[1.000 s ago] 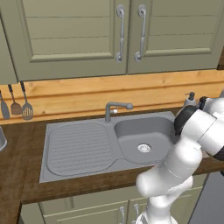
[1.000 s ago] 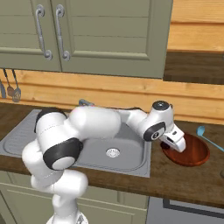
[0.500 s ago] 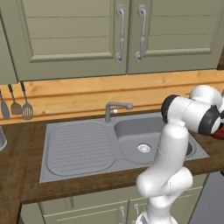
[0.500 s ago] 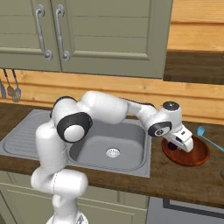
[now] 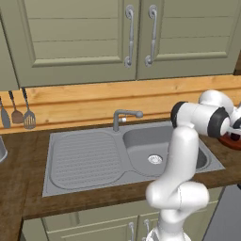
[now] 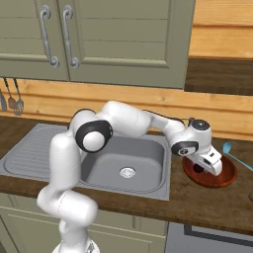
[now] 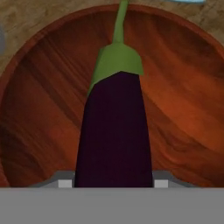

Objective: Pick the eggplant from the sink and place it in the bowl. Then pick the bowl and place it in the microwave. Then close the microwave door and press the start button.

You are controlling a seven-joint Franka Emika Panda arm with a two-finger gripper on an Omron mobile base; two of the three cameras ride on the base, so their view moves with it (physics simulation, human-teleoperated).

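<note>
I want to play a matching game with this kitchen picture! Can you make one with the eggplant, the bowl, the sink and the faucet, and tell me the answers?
Things:
1. eggplant
2. bowl
3. sink
4. faucet

Descriptions:
A. grey basin with a round drain
B. dark purple with a green cap
C. stands behind the basin
D. reddish-brown, on the counter right of the basin

Pairs: 1-B, 2-D, 3-A, 4-C

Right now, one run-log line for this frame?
phase: placing | fingers: shut on eggplant | position: over bowl, right of sink | eggplant: not released | microwave: pending
</note>
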